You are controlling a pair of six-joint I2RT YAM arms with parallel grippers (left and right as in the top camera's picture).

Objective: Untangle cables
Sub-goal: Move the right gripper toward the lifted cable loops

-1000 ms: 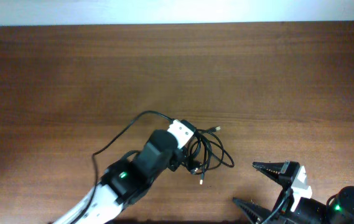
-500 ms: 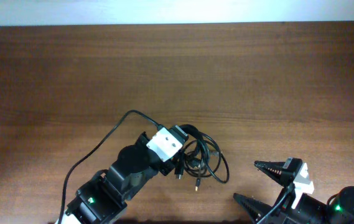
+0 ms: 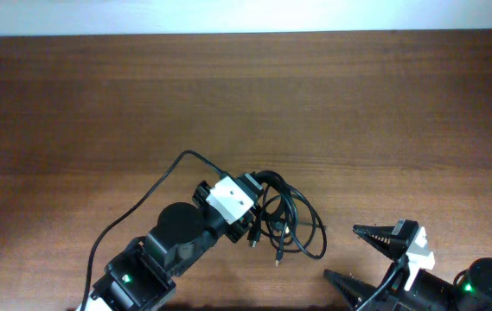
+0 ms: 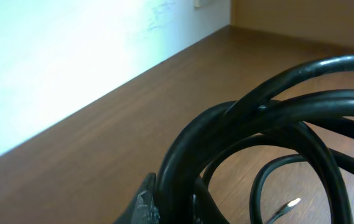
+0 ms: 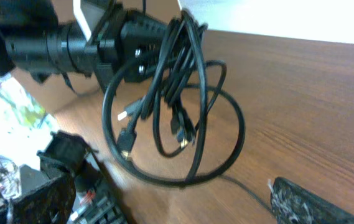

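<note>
Left gripper (image 3: 258, 190) clamped on the cables (image 3: 296, 223): thin black cords in one tangled bunch of overlapping loops, small plug ends dangling, over the table's (image 3: 228, 95) front centre. Right gripper (image 3: 361, 259) spread wide, near but apart.

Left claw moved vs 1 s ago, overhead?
Yes. The left claw, shut on the cables, has risen, its gap to the open right claw little changed.

black cables (image 3: 270, 200), dark brown wood-grain table (image 3: 228, 95).
</note>
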